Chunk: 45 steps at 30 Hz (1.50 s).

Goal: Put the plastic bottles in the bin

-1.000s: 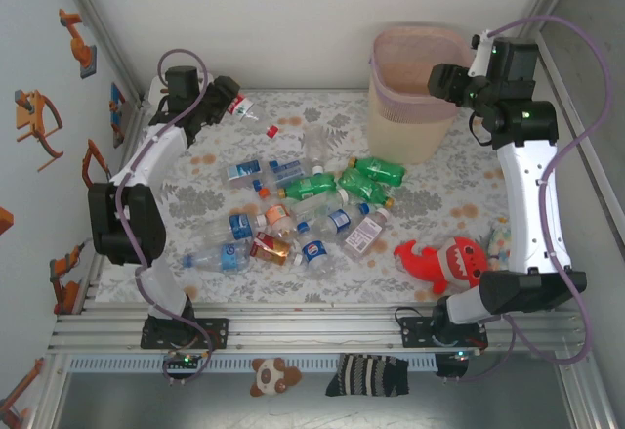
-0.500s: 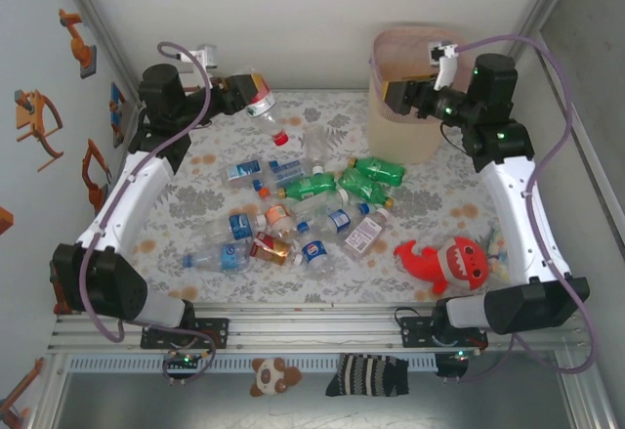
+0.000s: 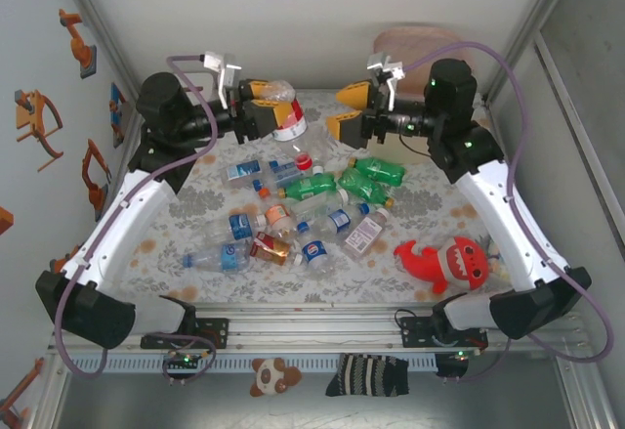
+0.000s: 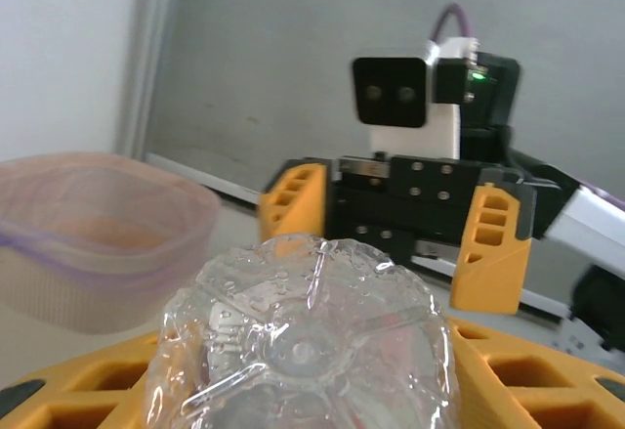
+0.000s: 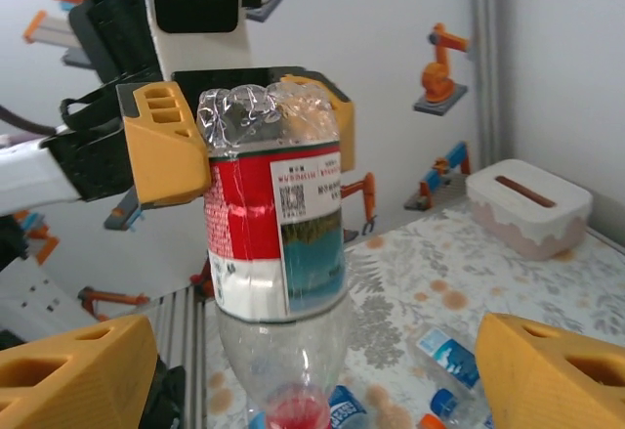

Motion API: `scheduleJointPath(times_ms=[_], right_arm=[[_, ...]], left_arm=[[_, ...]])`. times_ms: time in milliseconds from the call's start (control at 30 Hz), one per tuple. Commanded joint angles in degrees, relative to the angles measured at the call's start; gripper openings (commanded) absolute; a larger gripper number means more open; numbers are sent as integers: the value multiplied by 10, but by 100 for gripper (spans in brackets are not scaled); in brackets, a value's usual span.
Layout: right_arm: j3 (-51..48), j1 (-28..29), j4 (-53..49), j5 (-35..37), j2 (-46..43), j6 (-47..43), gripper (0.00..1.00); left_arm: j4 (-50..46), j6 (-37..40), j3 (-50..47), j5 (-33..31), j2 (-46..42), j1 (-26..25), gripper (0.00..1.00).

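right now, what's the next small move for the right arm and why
Probably ease the right gripper forward and close on the red-label bottle below its label. The left gripper holds it cap-down by its base, straight ahead of the open right jaws; the bin stands on the right arm's side.

Bottle [image 3: 287,118] in left claw [image 3: 277,105] faces right claw [image 3: 344,109], bin [image 3: 418,37] behind.

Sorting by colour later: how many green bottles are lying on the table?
3. Left green bottle, far-right green bottle and near-right green bottle, all clustered at the middle of the table. More could be hidden underneath.
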Motion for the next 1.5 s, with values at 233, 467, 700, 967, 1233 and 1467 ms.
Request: scheduleJointPath(times_ms=[233,467,700,967,1233,1467], right_arm=[[16,53,4,-67,28,-57,89],[28,78,-14,-90,53,-70,86],[43,90,-20,-115,74,-69,77],[56,92,-31,-117,79,-66,65],[71,92,-40,-105,83,-54,57],[77,79,-49,-71,72,-53,54]], left_arm=[[26,32,18,68,-3,-39,52],[30,34,22,69,1,-48,52],[28,38,23,69,2,-50,52],[16,51,22,66,-4,-50,55],[-4,72,15,45,-20,-48,65],[-35,102,-9,-34,-60,-33,82]])
